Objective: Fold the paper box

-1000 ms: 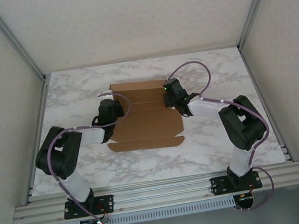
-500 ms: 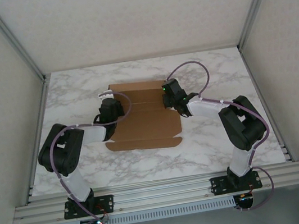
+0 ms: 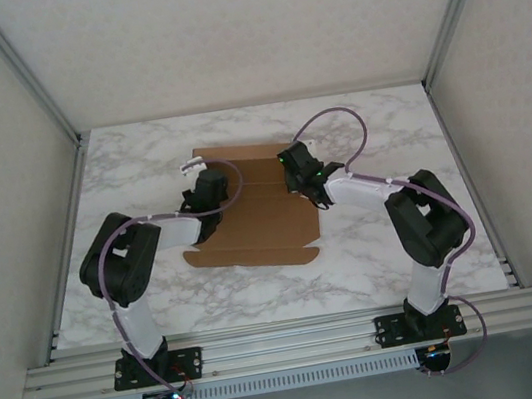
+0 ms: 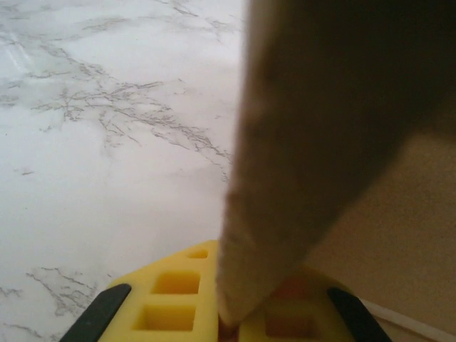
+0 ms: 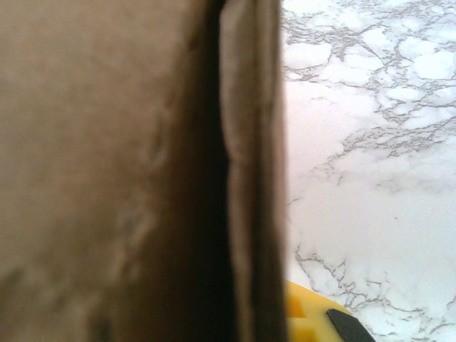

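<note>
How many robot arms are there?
2. The left arm reaches the left side of the cardboard box; the right arm reaches its right side.

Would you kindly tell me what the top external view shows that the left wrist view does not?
Top external: the paper box almost entire, with the right gripper at its right edge. Left wrist: close up, yellow fingers of the left gripper pinching a raised flap. Shared: the brown cardboard, the marble table and the left gripper.
</note>
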`<state>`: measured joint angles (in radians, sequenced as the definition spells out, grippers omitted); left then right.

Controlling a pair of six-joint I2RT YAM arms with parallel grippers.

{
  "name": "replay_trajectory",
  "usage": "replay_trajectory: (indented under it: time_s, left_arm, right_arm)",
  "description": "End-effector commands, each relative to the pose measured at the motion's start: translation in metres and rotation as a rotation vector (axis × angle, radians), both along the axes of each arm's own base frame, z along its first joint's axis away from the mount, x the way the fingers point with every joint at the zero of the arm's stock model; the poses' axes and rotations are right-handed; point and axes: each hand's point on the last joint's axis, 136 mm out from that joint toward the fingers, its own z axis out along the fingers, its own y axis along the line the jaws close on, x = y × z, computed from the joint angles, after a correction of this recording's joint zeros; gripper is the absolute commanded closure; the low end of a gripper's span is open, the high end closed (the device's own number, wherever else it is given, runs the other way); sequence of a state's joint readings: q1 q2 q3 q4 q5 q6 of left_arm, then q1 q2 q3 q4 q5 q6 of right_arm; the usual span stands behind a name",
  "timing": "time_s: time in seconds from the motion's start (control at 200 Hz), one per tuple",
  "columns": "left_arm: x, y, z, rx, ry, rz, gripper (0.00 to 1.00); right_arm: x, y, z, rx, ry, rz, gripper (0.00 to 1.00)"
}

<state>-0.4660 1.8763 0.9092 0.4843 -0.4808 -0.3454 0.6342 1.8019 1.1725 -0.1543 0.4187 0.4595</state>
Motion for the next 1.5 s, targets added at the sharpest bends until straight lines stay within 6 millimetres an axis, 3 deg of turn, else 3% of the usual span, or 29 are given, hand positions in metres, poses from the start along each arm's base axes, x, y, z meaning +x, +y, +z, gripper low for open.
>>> replay_trajectory:
  time_s: [0.0, 0.195, 0.3, 0.406, 0.536, 0.641, 0.786, 0.976, 1.076, 1.292, 1.397, 1.492]
  left_arm:
    - [-0.008, 0.008, -0.022, 0.011, 0.046, 0.113, 1.0]
    - [-0.009, 0.008, -0.025, 0.002, 0.043, 0.135, 1.0]
    - [-0.011, -0.001, -0.026, -0.023, 0.039, 0.061, 1.0]
    - [-0.017, -0.008, -0.018, -0.051, 0.008, -0.028, 0.82]
    - [-0.016, -0.012, -0.008, -0.083, -0.006, -0.096, 0.68]
    - [-0.017, -0.019, 0.003, -0.089, -0.028, -0.162, 0.62]
    - [-0.016, -0.023, 0.009, -0.083, -0.03, -0.215, 0.59]
    - [-0.017, -0.026, 0.01, -0.1, -0.028, -0.233, 0.59]
    - [-0.021, -0.027, 0.017, -0.129, -0.04, -0.239, 0.58]
    - [-0.056, -0.034, 0.047, -0.221, -0.07, -0.295, 0.58]
    - [-0.074, -0.032, 0.076, -0.254, -0.128, -0.292, 0.65]
    - [-0.079, -0.024, 0.113, -0.274, -0.207, -0.263, 0.65]
  right_arm:
    - [-0.007, 0.019, 0.003, 0.048, 0.018, -0.011, 1.0]
    - [-0.006, 0.019, 0.004, 0.028, 0.009, -0.02, 1.0]
    - [-0.005, 0.013, 0.006, -0.012, -0.006, -0.012, 0.85]
    - [-0.002, 0.007, 0.013, -0.02, -0.029, 0.006, 0.61]
    - [0.0, 0.004, 0.028, 0.019, -0.074, 0.06, 0.35]
    - [-0.001, 0.005, 0.042, 0.057, -0.108, 0.126, 0.26]
    - [-0.003, 0.003, 0.056, 0.124, -0.138, 0.18, 0.24]
    - [0.0, 0.008, 0.057, 0.162, -0.118, 0.213, 0.27]
    - [0.007, 0.016, 0.048, 0.194, -0.07, 0.218, 0.35]
    - [0.03, 0.037, 0.034, 0.291, -0.008, 0.24, 0.75]
    - [0.041, 0.054, 0.02, 0.329, 0.079, 0.262, 0.9]
    - [0.05, 0.068, 0.005, 0.349, 0.163, 0.272, 1.0]
